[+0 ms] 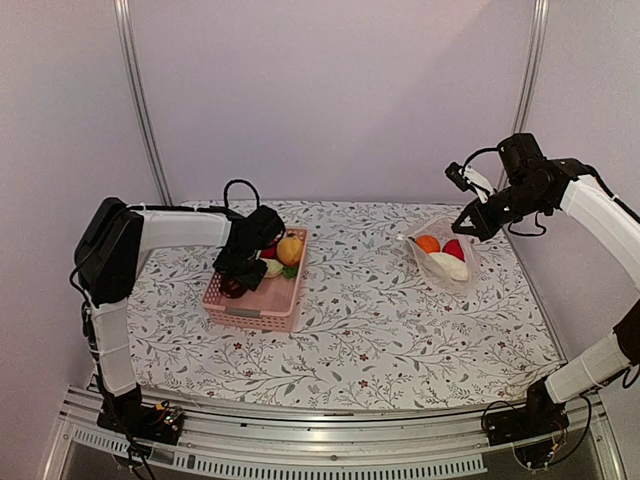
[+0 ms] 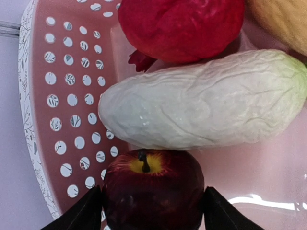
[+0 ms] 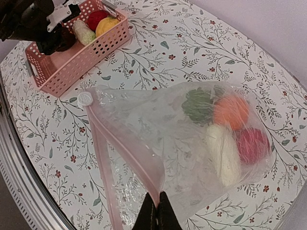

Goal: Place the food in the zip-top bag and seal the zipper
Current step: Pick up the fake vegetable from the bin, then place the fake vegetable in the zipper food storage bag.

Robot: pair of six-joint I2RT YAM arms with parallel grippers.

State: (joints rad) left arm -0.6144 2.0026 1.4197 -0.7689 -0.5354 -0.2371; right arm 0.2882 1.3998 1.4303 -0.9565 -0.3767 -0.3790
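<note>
My left gripper [image 2: 152, 203] is down inside the pink basket [image 2: 67, 96], its two fingers touching either side of a dark red apple [image 2: 152, 187]. Against the apple lies a white wrinkled vegetable [image 2: 201, 105], with a red fruit [image 2: 180, 24] and a yellow one [image 2: 283, 19] beyond. My right gripper [image 3: 158, 201] is shut on the pinkish zipper strip [image 3: 120, 143] at the mouth of the clear zip-top bag [image 3: 158, 124] and holds that edge up. The bag holds an orange piece [image 3: 231, 111], a red one [image 3: 252, 145], a white radish [image 3: 223, 153] and a green piece [image 3: 197, 103].
The basket [image 1: 250, 312] stands left of centre on the flowered tablecloth, and the bag [image 1: 445, 258] lies at the right rear. My left gripper [image 1: 236, 283] and right gripper [image 1: 468, 228] are far apart. A white round slider [image 3: 85, 98] sits at one end of the zipper.
</note>
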